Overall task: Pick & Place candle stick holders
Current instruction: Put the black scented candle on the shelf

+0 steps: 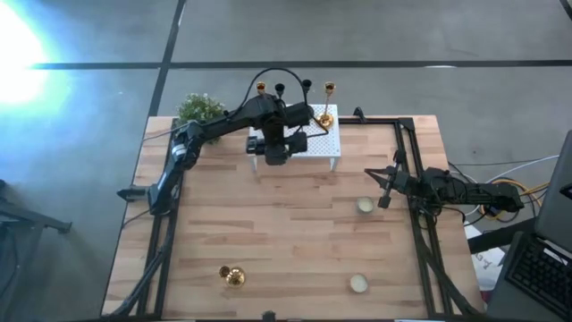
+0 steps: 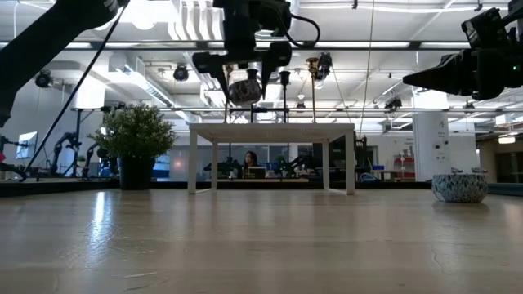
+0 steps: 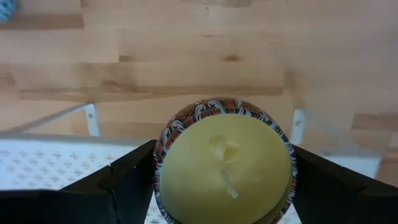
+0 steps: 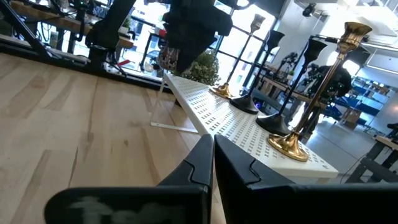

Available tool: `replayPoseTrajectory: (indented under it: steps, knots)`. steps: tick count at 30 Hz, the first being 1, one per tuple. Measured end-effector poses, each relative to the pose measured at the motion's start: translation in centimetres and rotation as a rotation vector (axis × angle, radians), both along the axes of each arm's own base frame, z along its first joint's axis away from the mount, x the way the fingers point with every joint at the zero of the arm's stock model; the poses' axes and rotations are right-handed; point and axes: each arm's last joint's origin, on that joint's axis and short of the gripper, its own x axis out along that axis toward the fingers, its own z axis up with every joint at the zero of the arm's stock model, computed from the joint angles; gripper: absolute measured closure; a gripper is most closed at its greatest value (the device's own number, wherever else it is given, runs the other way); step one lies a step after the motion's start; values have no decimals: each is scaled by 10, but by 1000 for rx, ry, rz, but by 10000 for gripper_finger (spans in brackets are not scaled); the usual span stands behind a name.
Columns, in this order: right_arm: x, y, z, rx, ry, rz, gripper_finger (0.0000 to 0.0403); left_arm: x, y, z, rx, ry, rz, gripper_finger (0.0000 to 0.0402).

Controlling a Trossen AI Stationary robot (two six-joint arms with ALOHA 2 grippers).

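Potted plant [image 1: 200, 109] at the counter's [image 1: 286, 250] far left corner. One gold holder [image 1: 232, 276] stands upright near the front edge, left of centre.

Left tool [image 1: 277, 152] hangs above the front-left part of the white rack [image 1: 329, 143], fingers [image 3: 124, 180] clamped wide around a patterned bowl candle [image 3: 225, 167], yellow wax face toward the wrist cam. In the low view the candle is clear above the rack top.

On the rack along its far edge: gold holder, two black holders [image 4: 245, 68], then a tall gold holder [image 1: 327, 105] at the right end, all upright.

Two more bowl candles [image 1: 365, 207] sit on the counter, mid-right and front-right.

Right tool [image 1: 386, 188] hovers at the right side, beside the mid-right candle, fingers pressed together, holding nothing.
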Motion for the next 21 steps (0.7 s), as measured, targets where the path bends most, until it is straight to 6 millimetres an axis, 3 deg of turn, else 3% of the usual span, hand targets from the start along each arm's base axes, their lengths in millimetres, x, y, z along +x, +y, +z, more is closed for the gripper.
replayPoseTrajectory:
  steps: [6,21]
  knots:
    - [0,0,0,0,0,0,394,3,4,-1,52,-33,-183,94]
    - [0,0,0,0,-1,0,394,3,24,-4,56,-71,-119,94]
